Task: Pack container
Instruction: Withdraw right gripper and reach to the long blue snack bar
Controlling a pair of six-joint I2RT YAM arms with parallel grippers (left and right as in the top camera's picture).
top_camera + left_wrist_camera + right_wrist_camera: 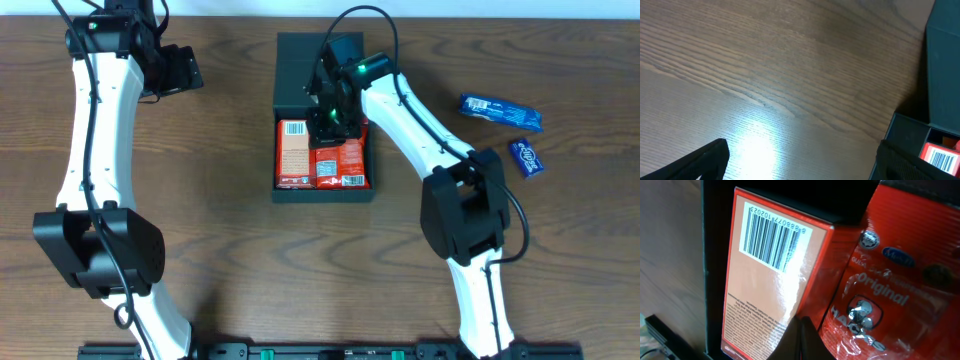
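The container [322, 195], a dark shallow box with its flap lid [300, 65] folded back, sits at the table's centre. Inside lie an orange carton [293, 155] on the left and red snack packets [342, 160] on the right. My right gripper [332, 122] is down inside the box. In the right wrist view it [801, 340] is shut and empty, its tips at the seam between the orange carton [770, 270] and a red packet [890, 280]. My left gripper [178, 70] hangs open over bare wood left of the box; its fingers [705, 160] stand wide apart, with the container's wall [945, 75] at the right.
Two blue snack packets [500, 110] [529, 157] lie on the wooden table to the right of the box. The right arm's elbow [465, 205] stands between them and the container. The table's far edge runs just behind the lid.
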